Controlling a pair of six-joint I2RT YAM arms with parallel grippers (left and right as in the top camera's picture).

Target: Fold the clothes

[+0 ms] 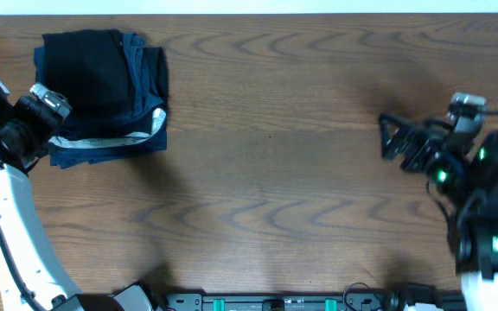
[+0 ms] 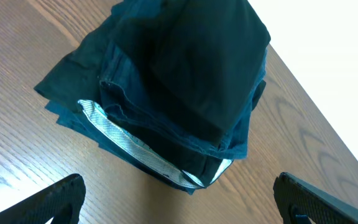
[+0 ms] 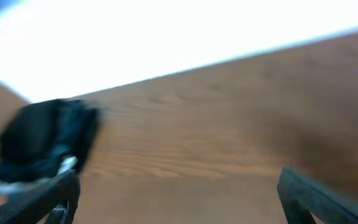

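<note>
A folded black garment, the clothes (image 1: 85, 62), lies on top of a pile of dark blue folded garments (image 1: 137, 130) at the far left of the table. The left wrist view shows the black clothes (image 2: 210, 56) above blue layers with a white-striped edge (image 2: 129, 146). My left gripper (image 1: 52, 111) sits at the pile's left edge. It is open (image 2: 179, 202), with the pile in view between its fingers and just ahead. My right gripper (image 1: 386, 136) hovers open at the right side, far from the pile. Its view is blurred (image 3: 179, 193), and nothing is held.
The wooden table (image 1: 275, 173) stretches between the two arms. Its far edge (image 1: 318, 14) runs just behind the pile. The arm bases and a black rail (image 1: 275, 302) sit along the near edge.
</note>
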